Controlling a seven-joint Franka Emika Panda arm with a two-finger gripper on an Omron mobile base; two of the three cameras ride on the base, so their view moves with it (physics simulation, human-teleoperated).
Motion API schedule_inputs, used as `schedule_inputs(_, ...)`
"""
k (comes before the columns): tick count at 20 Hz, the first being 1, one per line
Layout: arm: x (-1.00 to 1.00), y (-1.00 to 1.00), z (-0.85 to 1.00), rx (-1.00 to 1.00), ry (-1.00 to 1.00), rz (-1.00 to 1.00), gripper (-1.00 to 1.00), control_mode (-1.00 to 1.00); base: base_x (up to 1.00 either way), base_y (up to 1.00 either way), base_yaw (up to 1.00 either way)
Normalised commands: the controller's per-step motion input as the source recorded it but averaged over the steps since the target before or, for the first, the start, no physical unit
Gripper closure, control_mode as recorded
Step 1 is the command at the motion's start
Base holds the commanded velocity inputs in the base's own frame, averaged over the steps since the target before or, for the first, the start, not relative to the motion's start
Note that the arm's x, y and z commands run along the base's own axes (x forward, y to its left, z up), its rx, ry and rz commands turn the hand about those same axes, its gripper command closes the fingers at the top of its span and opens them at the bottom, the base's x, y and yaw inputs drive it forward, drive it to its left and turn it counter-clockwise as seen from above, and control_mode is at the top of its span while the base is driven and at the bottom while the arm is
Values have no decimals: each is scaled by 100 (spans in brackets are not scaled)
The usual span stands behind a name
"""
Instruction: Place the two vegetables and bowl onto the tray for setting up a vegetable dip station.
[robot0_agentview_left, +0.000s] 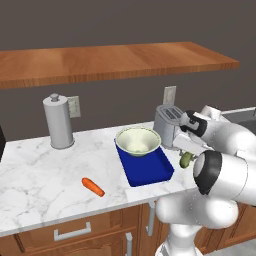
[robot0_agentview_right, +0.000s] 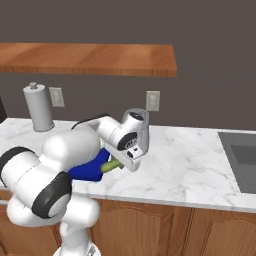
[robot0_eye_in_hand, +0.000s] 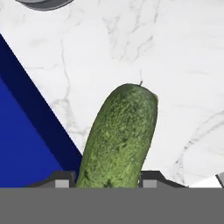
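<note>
Right, I see the gripper (robot0_eye_in_hand: 109, 183) pinching the cucumber (robot0_eye_in_hand: 119, 135) between its two finger tips, holding it above bare marble just beside the tray (robot0_agentview_left: 147, 172), off the tray's long side that faces the toaster (robot0_agentview_left: 167, 122). The bowl (robot0_agentview_left: 138, 141) sits on the tray's far end, toward the wall. The carrot (robot0_agentview_left: 93, 186) lies well apart, close to the worktop's (robot0_agentview_left: 40, 170) front edge.

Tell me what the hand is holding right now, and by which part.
The hand holds the cucumber by one end, pinched between its two fingers; the rest sticks out over the counter beside the tray.
</note>
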Motion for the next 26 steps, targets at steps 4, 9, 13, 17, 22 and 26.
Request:
schedule_inputs(4, -16, 12, 7, 0, 4, -28, 100, -100, 0, 0, 0)
schedule_inputs(9, -19, 22, 5, 0, 0, -27, 100, -100, 0, 0, 0)
schedule_inputs(13, -5, 23, 6, -4, 0, -25, 100, -100, 0, 0, 0)
schedule_inputs(17, 0, 28, 1, -4, 14, -20, 100, -100, 0, 0, 0)
schedule_inputs(22, 0, 34, 2, -6, 17, -16, 100, -100, 0, 0, 0)
schedule_inputs(26, 0, 32, 3, -5, 17, -18, 100, -100, 0, 0, 0)
